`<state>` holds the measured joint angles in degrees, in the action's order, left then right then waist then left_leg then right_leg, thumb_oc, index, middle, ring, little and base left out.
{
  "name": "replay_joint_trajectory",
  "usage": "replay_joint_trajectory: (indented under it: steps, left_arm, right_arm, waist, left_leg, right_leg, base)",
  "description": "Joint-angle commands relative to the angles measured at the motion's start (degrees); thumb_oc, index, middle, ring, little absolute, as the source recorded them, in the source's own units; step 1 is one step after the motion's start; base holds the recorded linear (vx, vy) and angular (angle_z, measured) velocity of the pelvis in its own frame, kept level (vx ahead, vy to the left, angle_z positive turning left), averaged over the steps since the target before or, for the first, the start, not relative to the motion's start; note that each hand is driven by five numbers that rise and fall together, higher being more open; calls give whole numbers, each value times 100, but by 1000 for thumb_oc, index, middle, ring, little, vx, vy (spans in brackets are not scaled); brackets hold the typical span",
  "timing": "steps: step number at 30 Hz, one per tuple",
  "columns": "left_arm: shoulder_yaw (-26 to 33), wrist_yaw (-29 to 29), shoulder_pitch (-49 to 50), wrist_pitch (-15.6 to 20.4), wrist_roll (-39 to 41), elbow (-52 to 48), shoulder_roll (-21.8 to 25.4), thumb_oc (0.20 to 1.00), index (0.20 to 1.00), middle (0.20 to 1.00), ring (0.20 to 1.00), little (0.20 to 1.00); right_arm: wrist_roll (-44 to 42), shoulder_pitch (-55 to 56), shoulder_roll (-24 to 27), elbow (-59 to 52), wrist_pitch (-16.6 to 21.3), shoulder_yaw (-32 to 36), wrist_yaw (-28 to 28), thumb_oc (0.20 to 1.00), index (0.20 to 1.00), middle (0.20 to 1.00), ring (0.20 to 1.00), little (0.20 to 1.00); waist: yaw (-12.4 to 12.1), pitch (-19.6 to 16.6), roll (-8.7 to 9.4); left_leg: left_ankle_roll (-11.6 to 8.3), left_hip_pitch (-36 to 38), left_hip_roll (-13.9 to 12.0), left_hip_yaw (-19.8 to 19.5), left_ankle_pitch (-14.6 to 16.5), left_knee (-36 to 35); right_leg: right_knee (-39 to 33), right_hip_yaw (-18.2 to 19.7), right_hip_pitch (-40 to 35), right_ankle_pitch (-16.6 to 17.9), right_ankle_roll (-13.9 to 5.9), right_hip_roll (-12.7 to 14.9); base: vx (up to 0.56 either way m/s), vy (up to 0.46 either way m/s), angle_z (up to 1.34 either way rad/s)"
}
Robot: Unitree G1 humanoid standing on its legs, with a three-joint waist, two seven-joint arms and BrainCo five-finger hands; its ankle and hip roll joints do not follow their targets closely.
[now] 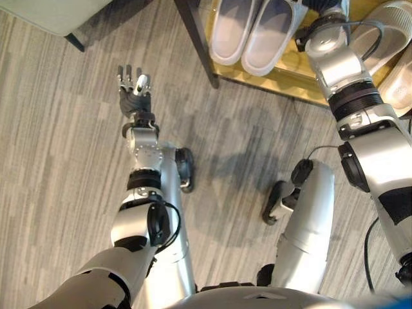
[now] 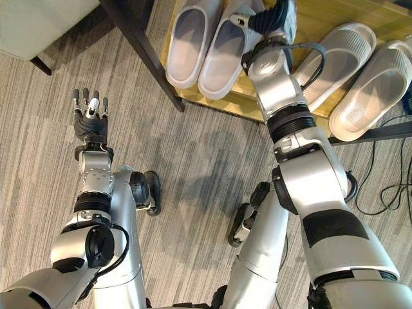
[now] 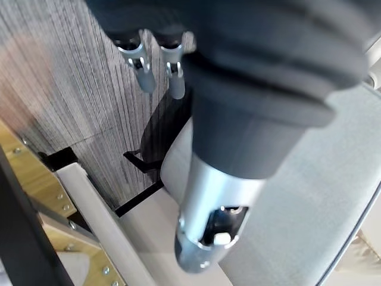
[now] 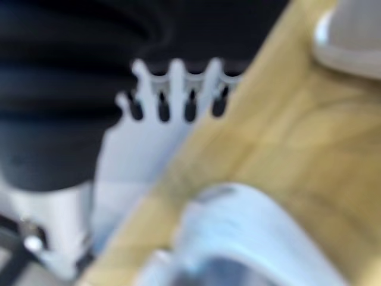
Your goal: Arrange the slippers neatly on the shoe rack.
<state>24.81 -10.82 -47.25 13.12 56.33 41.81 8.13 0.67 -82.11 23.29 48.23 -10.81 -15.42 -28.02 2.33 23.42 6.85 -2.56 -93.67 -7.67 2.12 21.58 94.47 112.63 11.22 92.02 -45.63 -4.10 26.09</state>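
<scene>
The rack, a wooden shelf on a dark frame, stands on the grey floor, and the right hand reaches over its shelf. Two pairs of slippers lie on that shelf. The white pair sits side by side just left of the right hand, its nearer slipper touching or almost touching the hand. The beige pair lies to the hand's right, a little apart from it. The right hand's fingers stand spread. The left hand hangs over bare floor, well left of the rack, fingers straight and spread, holding nothing.
</scene>
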Motion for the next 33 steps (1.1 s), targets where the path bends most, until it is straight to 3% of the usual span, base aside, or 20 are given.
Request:
replay_joint_trajectory:
  steps: [1,3,5,6,8,11,16,19,22,23,26,27,28,29,32,33]
  left_arm:
    - [398,27,-26,279,-360,89,-132,1000,1000,1000,1000,1000]
    - [511,-1,182,303,-365,-84,-311,1000,1000,1000,1000,1000]
    - [504,0,215,337,-384,-169,-344,1000,1000,1000,1000,1000]
    - [517,92,222,349,-459,-298,-386,1000,1000,1000,1000,1000]
    - [499,137,223,386,-492,-339,-400,1000,1000,1000,1000,1000]
    - [539,191,485,456,-618,-662,-628,1000,1000,1000,1000,1000]
    - [484,173,857,540,-672,-1015,-899,1000,1000,1000,1000,1000]
    - [343,149,1146,603,-810,-1277,-1085,1000,1000,1000,1000,1000]
    - [243,116,1223,548,-847,-1296,-1102,1000,1000,1000,1000,1000]
    - [-225,144,1309,502,-1230,-1314,-1158,1000,1000,1000,1000,1000]
    - [-761,143,1400,443,-1586,-1221,-1269,1000,1000,1000,1000,1000]
    - [-965,118,1456,440,-1668,-1166,-1371,1000,1000,1000,1000,1000]
    - [-975,121,1471,438,-1670,-1167,-1374,1000,1000,1000,1000,1000]
    - [-1146,63,1502,389,-1659,-1131,-1511,1000,1000,1000,1000,1000]
    - [-1383,-255,1817,75,-1390,-1230,-1808,1000,1000,1000,1000,1000]
    - [-1620,-456,2125,-140,-1372,-1216,-1855,1000,1000,1000,1000,1000]
  right_arm:
    - [320,-343,-324,-13,303,-20,-187,1000,1000,1000,1000,1000]
    - [401,164,-398,-606,496,386,-296,1000,1000,1000,1000,1000]
    - [347,363,-469,-850,518,562,-268,1000,1000,1000,1000,1000]
    - [371,761,-545,-1304,485,810,-174,1000,1000,1000,1000,1000]
    - [409,958,-591,-1563,477,906,-119,1000,1000,1000,1000,1000]
    - [786,2216,-489,-2590,469,1230,113,1000,1000,1000,1000,1000]
    - [1100,3481,-331,-3176,561,1361,252,1000,1000,1000,1000,1000]
    - [1025,4785,-569,-3514,570,1347,605,1000,1000,1000,1000,1000]
    - [1067,5334,-701,-3672,600,1303,586,1000,1000,1000,1000,1000]
    - [917,6131,-1061,-3709,746,1151,672,1000,1000,1000,1000,1000]
    - [964,6770,-1183,-3543,896,801,708,1000,1000,1000,1000,1000]
    - [1000,6972,-1211,-3419,975,666,697,1000,1000,1000,1000,1000]
    - [999,6985,-1213,-3415,976,667,696,1000,1000,1000,1000,1000]
    - [990,7107,-1218,-3290,1025,546,699,1000,1000,1000,1000,1000]
    - [935,7398,-1253,-3228,1109,402,704,1000,1000,1000,1000,1000]
    - [944,7659,-1208,-3035,1282,244,680,1000,1000,1000,1000,1000]
  waist:
    - [130,-134,168]
    - [107,-408,127]
    - [97,-555,96]
    - [96,-765,27]
    - [112,-829,-6]
    - [208,-1153,-226]
    - [260,-1302,-297]
    - [306,-1472,-284]
    - [334,-1529,-300]
    - [395,-1602,-277]
    - [460,-1678,-262]
    - [463,-1714,-281]
    - [478,-1714,-265]
    - [485,-1745,-265]
    - [503,-1808,-253]
    - [502,-1862,-244]
  left_leg:
    - [-211,371,-497,-655,809,-258]
    - [-210,371,-524,-629,765,-502]
    - [-162,371,-497,-601,678,-677]
    - [-82,371,-442,-609,578,-979]
    - [-52,371,-420,-587,522,-1099]
    - [43,573,-282,-472,276,-1718]
    - [36,886,-247,-321,107,-2202]
    - [0,1259,-189,-257,7,-2734]
    - [0,1366,-191,-213,-82,-2894]
    - [-4,1692,-133,-143,-191,-3303]
    - [-16,2048,-72,-155,-324,-3723]
    - [-16,2227,-83,-184,-580,-4071]
    - [-26,2281,-71,-168,-389,-3969]
    - [-17,2402,-99,-182,-634,-4243]
    - [-17,2861,-101,-245,-832,-4746]
    - [-39,3315,-119,-242,-964,-5224]
  right_leg:
    - [-593,909,-206,655,-504,-61]
    - [-899,810,-206,767,-545,-24]
    - [-1191,723,-207,910,-549,8]
    - [-1558,552,-302,1073,-672,10]
    - [-1746,456,-339,1118,-707,25]
    - [-2493,18,-733,1291,-757,6]
    - [-3105,-244,-1169,1446,-751,-69]
    - [-3674,-503,-1624,1557,-708,-177]
    - [-3905,-635,-1857,1592,-705,-197]
    - [-4241,-769,-2222,1659,-679,-295]
    - [-4665,-916,-2609,1768,-670,-388]
    - [-4888,-939,-2698,1997,-651,-505]
    - [-4848,-970,-2790,1845,-661,-442]
    - [-5076,-1015,-2890,2071,-647,-555]
    - [-5605,-1203,-3392,2236,-636,-689]
    - [-5966,-1259,-3750,2356,-633,-793]
  base:
    - [0,0,0]
    - [0,0,0]
    - [-57,72,-3]
    - [-122,126,-4]
    - [-106,100,-6]
    - [-101,104,-3]
    - [-62,65,2]
    - [-61,49,-2]
    - [-41,41,-5]
    - [-33,31,-3]
    - [-56,37,2]
    - [-30,31,4]
    - [-92,15,6]
    - [-5,15,3]
    - [-5,23,-1]
    - [36,11,-2]
